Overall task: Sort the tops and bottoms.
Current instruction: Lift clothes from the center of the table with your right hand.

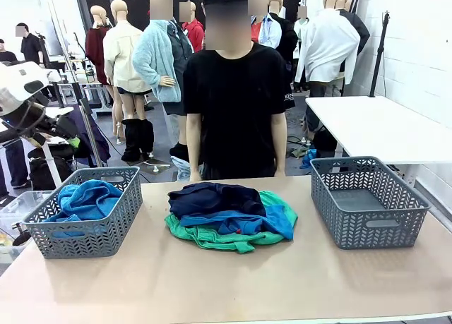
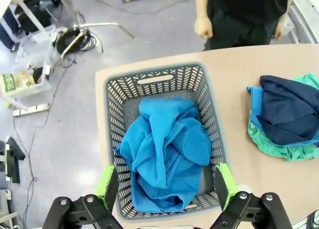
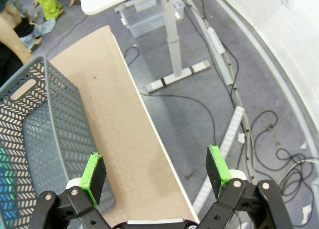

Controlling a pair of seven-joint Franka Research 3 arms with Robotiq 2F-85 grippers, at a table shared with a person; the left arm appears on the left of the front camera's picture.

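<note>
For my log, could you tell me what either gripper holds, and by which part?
Nothing is held: left gripper open above the blue shirt, right gripper open too.

Front faces across table [image 1: 212, 282]; wrist cameras look down.

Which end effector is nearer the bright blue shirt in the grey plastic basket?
Left. The left end effector hangs above the bright blue shirt; the right end effector is over the table's edge beside the empty grey basket.

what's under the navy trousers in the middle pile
Under the navy trousers lies a bright blue shirt, and beneath both the green shorts, spread on the table. Most of the shirt and shorts is covered, so anything else beneath is hidden.
</note>
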